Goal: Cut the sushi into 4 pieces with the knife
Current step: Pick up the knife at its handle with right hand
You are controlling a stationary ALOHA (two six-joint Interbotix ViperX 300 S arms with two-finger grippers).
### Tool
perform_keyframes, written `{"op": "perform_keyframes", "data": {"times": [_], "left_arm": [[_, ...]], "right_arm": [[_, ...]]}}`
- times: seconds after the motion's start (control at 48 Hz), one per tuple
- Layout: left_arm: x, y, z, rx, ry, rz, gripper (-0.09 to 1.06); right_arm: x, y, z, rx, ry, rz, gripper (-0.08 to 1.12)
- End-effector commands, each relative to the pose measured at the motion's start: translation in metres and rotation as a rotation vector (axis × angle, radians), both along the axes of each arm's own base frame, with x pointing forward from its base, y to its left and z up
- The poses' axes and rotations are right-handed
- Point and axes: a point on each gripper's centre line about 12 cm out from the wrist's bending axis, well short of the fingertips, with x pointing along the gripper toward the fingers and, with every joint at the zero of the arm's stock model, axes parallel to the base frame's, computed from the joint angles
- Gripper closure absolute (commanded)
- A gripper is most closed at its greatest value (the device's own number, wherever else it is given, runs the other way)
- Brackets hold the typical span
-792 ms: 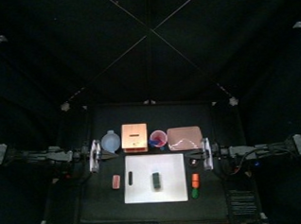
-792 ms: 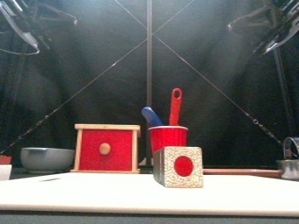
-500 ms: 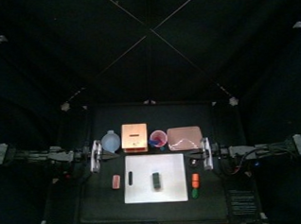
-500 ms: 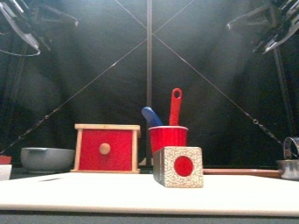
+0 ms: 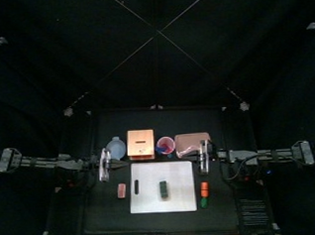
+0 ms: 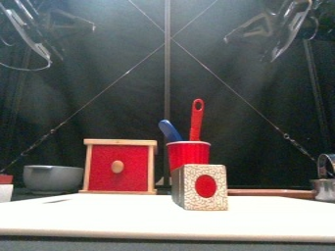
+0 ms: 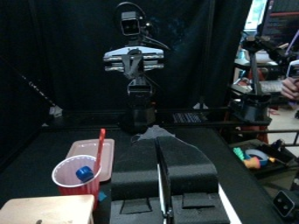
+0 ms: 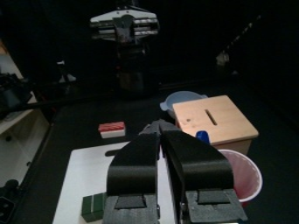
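Locate the sushi roll [image 5: 165, 188] at the middle of the white cutting board [image 5: 148, 175], with its length running from the board's front edge toward its back edge. The board lies toward the front edge of the table [image 5: 106, 219]. The red knife [image 6: 197, 118] and the blue knife [image 6: 170, 129] stand upright in the red cup [image 6: 187, 156] near the table's back edge, between the wooden box [image 6: 119, 167] and the pink tray [image 5: 191, 143]. The left gripper [image 7: 156, 134] hangs off the board's back-left corner and the right gripper [image 8: 160, 131] off its back-right corner. On each, the jaws are pressed together with only a thin line between them, and neither holds anything, so open the jaws before any pick. Expect the knife to be light and stiff. Take it by the part above the cup's rim and lift straight up, since the cup is probably light enough to tip. Expect the roll to be light, hard and prone to sliding on the smooth board. Its blocks should part at the seams, so steady one end across its flat sides and press the blade down at a seam.
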Motion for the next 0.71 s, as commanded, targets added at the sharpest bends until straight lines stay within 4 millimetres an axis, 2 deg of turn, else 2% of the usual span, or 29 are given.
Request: {"op": "perform_keyframes", "data": {"times": [0.021,0.25,0.354,0.458,0.625,0.708], "left_arm": [[0.006,0.000,0.008,-0.006,-0.017,0.002,0.98],[0.007,0.004,0.001,-0.049,0.022,0.030,0.98],[0.007,0.005,-0.002,-0.057,0.042,0.033,0.98],[0.007,0.005,-0.004,-0.060,0.062,0.035,0.98],[0.007,0.006,-0.005,-0.062,0.070,0.039,0.98],[0.007,0.007,-0.006,-0.065,0.071,0.043,0.98]], "right_arm": [[0.015,-0.009,0.022,0.024,0.040,-0.022,1.01],[0.040,-0.022,0.047,0.064,0.214,-0.037,0.97],[0.049,-0.026,0.051,0.063,0.304,-0.037,0.86],[0.059,-0.029,0.052,0.050,0.398,-0.033,0.65],[0.078,-0.034,0.050,-0.003,0.551,-0.031,0.15],[0.086,-0.038,0.049,-0.037,0.622,-0.037,-0.02]]}}
